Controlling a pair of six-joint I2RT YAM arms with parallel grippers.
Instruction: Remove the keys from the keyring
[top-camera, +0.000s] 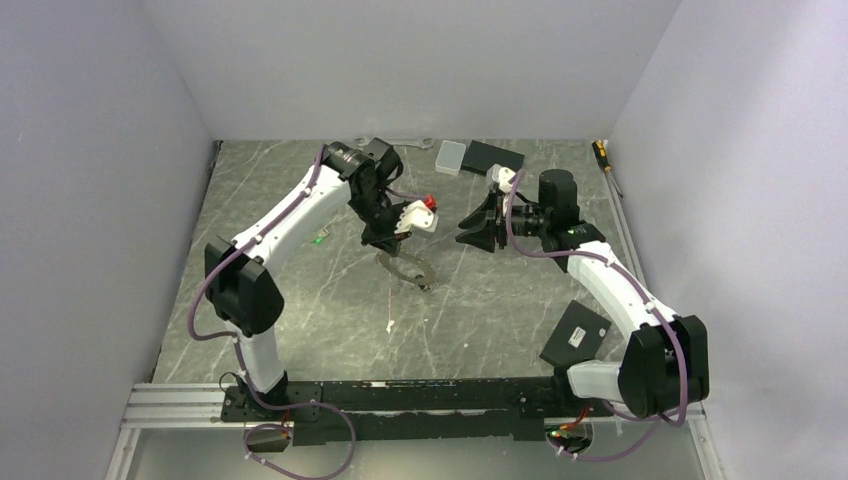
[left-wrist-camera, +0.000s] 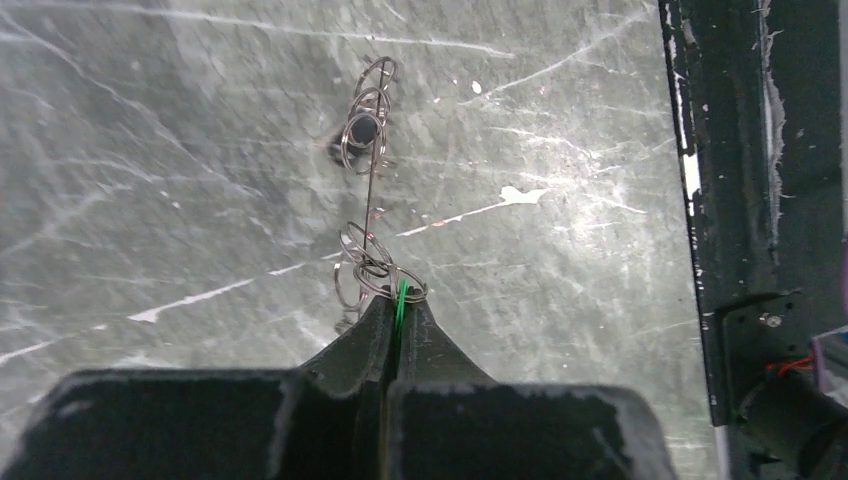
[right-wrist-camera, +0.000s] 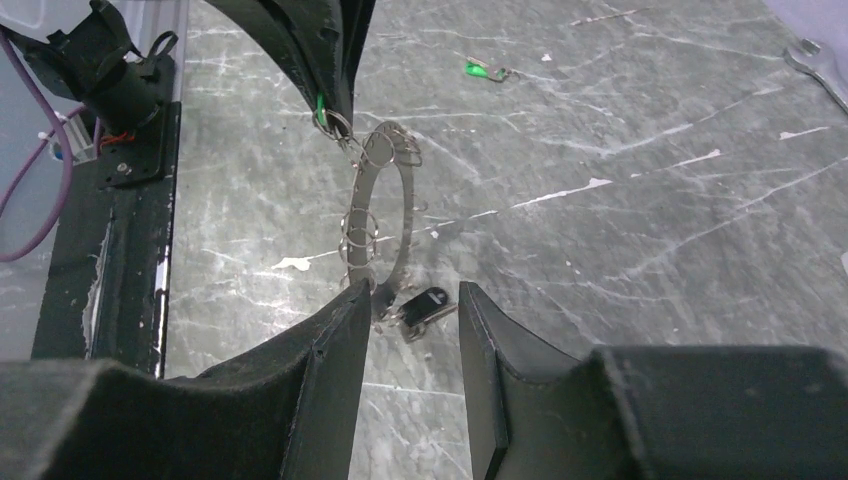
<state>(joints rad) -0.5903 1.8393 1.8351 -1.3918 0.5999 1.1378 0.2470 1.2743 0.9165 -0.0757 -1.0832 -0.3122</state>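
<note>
My left gripper (left-wrist-camera: 392, 308) is pinched tight on a green key (left-wrist-camera: 401, 303). Only a sliver of green shows between the pads, and the rest is buried in the grip. The keyring (left-wrist-camera: 370, 215) hangs from that key and reaches down towards the table (left-wrist-camera: 600, 150). From my left wrist it looks edge-on, a thin line with clusters of small split rings at either end.

Over on the right wrist view the keyring (right-wrist-camera: 381, 210) opens into a proper loop. The black key (right-wrist-camera: 427, 304) sits at its bottom end, beyond the fingertips of my right gripper (right-wrist-camera: 412, 300). Those fingers stand apart and hold nothing. I can't tell whether the black key rests on the table or hangs just clear.

A second green key (right-wrist-camera: 483, 71) lies loose on the table, well apart from the keyring. A silver wrench (right-wrist-camera: 815, 65) is cut off at the frame edge. From above, the keyring (top-camera: 407, 270) is a plain grey loop and its black key is a dark blob at the lower end.
</note>
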